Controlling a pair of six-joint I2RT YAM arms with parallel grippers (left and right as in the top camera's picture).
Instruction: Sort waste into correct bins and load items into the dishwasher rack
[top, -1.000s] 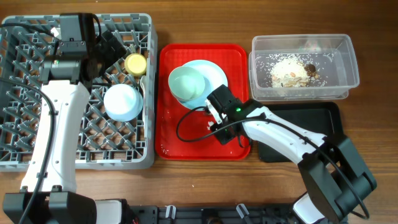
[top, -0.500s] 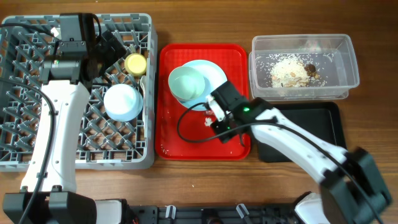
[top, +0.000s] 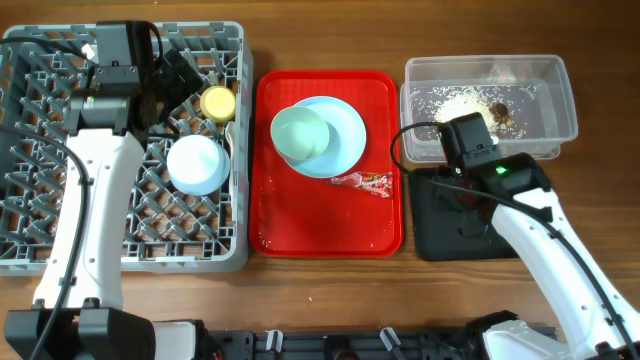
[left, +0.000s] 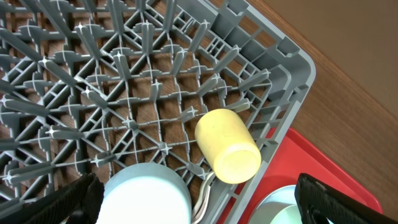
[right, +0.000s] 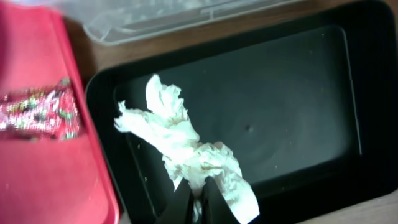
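Observation:
My right gripper (right: 199, 200) is shut on the crumpled white tissue (right: 180, 140) and holds it over the black tray (right: 286, 106); overhead it is at the tray's left end (top: 452, 192). The red-and-white wrapper (top: 363, 181) lies on the red tray. A pale green bowl (top: 301, 134) sits on the light blue plate (top: 348, 138). The clear tub (top: 560, 110) holds rice scraps (top: 462, 112). My left gripper (left: 205, 200) is open over the grey rack (top: 60, 230), above a yellow cup (left: 227, 145), an upturned pale bowl (left: 146, 194) and a white utensil (left: 204, 190).
The flat red tray (top: 320, 225) lies between the rack and the black tray (top: 520, 185). The clear tub stands just behind the black tray. Bare wooden table shows along the front edge and at the far right.
My right gripper has moved from the red tray to the right, over the black tray, with the tissue in it. The wrapper now lies uncovered. The left arm has not moved.

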